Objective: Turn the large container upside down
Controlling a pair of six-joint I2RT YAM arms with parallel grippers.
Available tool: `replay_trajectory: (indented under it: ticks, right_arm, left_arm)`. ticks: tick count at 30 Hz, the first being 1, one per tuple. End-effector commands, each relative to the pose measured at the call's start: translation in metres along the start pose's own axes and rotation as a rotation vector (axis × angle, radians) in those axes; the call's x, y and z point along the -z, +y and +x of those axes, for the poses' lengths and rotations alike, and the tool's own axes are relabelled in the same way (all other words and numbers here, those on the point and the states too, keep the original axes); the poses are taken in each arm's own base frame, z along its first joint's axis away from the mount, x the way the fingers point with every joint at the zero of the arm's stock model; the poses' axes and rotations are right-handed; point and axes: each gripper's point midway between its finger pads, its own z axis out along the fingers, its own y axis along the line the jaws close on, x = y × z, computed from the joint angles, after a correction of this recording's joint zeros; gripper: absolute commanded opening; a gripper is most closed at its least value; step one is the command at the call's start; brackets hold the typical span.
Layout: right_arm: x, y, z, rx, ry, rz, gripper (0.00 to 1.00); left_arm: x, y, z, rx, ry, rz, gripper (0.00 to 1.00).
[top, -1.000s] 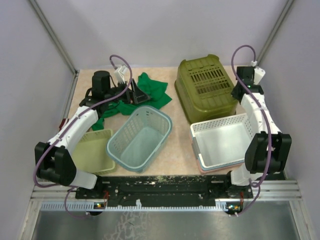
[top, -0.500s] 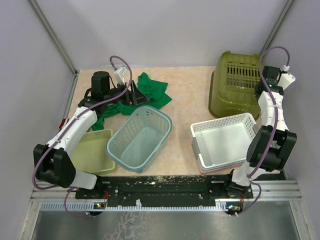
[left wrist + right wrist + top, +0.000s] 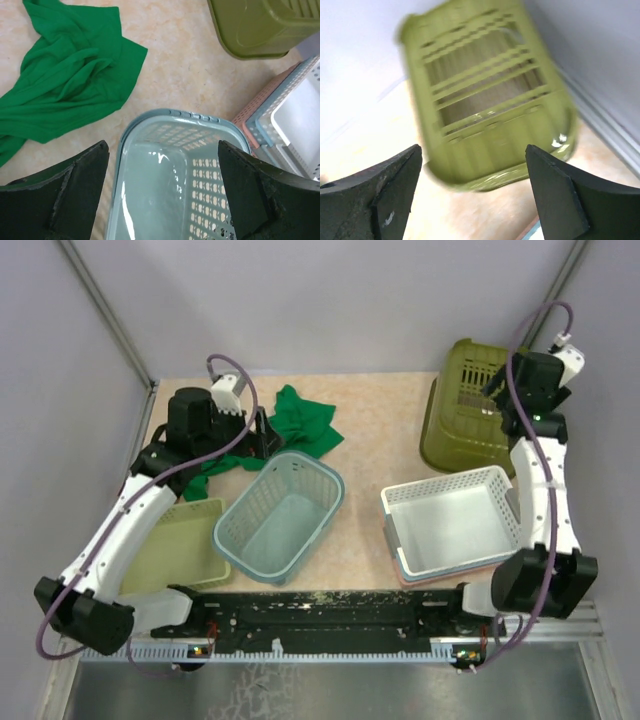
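Observation:
The large container (image 3: 462, 415), a deep olive-green tub, stands in the back right corner with its rim toward the table and its slotted bottom turned up and back. In the right wrist view the container (image 3: 490, 100) is blurred, slots facing the camera. My right gripper (image 3: 497, 390) hovers just above and to the right of it, open (image 3: 472, 150), nothing between the fingers. My left gripper (image 3: 262, 432) is far off at the back left, open (image 3: 162, 145) above the teal basket (image 3: 175, 170).
A teal mesh basket (image 3: 280, 515) sits mid-table, a green cloth (image 3: 305, 425) behind it. A light-green tray (image 3: 185, 545) lies front left. A white basket nested in a pink one (image 3: 450, 520) stands front right. The side wall runs close behind the tub.
The tub swung from the back middle into the right corner and stayed bottom-up. My right gripper opened and let go of it. The left arm drew back a little.

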Motion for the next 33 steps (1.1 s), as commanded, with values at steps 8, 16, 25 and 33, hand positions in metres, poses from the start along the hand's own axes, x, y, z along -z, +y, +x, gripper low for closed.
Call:
replay_trajectory:
  ticks: [8, 16, 25, 33]
  right_arm:
    - [0.105, 0.143, 0.107, 0.240, 0.151, -0.378, 0.88]
    - [0.096, 0.113, 0.127, 0.274, 0.190, -0.254, 0.90]
    - [0.094, 0.099, 0.102, 0.209, 0.163, -0.246, 0.90]
    - [0.103, 0.091, 0.093, 0.201, 0.156, -0.263, 0.90]
  left_arm:
    - [0.032, -0.067, 0.055, -0.139, 0.127, -0.102, 0.91]
    - [0.013, -0.127, 0.139, -0.160, 0.307, 0.009, 0.91]
    - [-0.003, -0.118, 0.206, -0.161, 0.463, -0.034, 0.75]
    - [-0.014, -0.125, 0.164, -0.220, 0.350, -0.048, 0.14]
